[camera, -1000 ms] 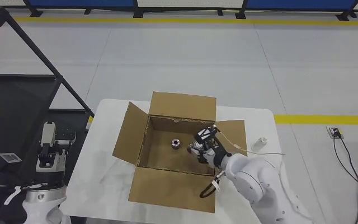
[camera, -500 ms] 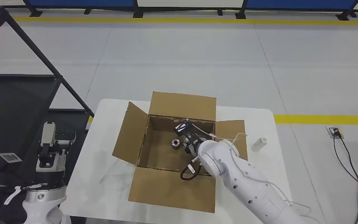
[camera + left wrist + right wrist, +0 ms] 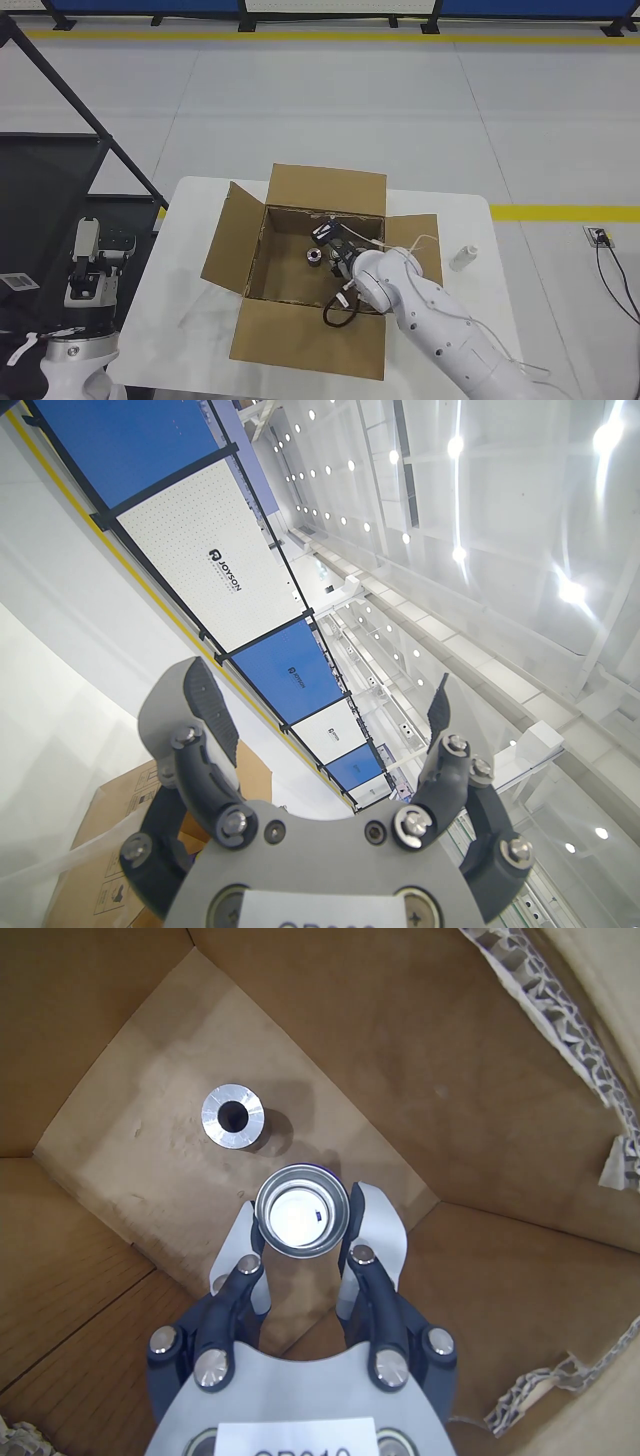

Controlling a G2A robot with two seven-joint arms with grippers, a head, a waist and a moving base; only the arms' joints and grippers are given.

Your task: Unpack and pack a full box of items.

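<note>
Silver can point(image 3: 301, 1219) in right jaws; bushing point(image 3: 233, 1115) beside

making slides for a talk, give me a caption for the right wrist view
Right gripper grips a metal can inside the cardboard box, beside a metal ring on its floor.
</note>
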